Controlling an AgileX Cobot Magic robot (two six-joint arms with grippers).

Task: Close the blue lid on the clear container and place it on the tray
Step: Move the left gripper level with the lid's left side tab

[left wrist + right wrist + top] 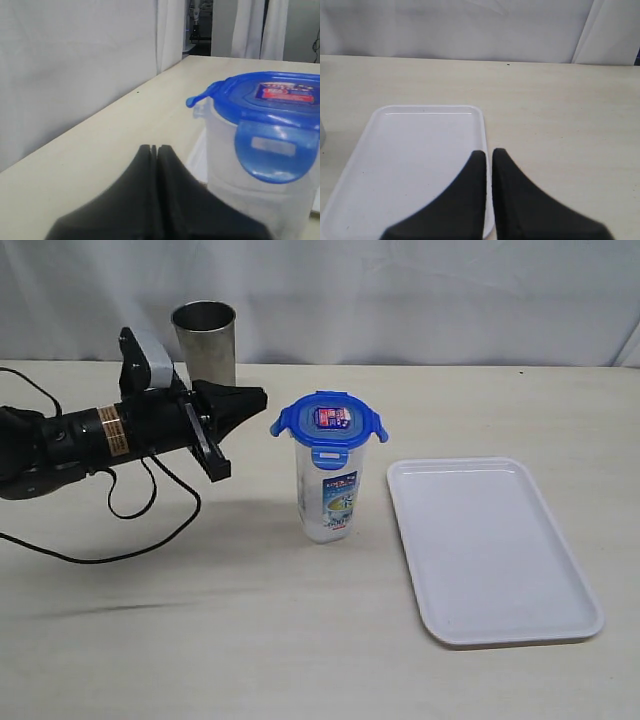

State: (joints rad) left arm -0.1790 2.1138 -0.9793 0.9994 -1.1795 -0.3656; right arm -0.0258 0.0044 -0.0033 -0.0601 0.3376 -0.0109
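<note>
Item: my left pincer, centre-left, closed, empty; best press blue lid flaps squarely, keeping clear container upright.

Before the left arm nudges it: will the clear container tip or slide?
Probably tips rather than slides if pushed high: the clear container is tall and slim on a narrow base. Likely light, since it looks empty. Side flaps of the blue lid stick out, so it may lift off.
</note>
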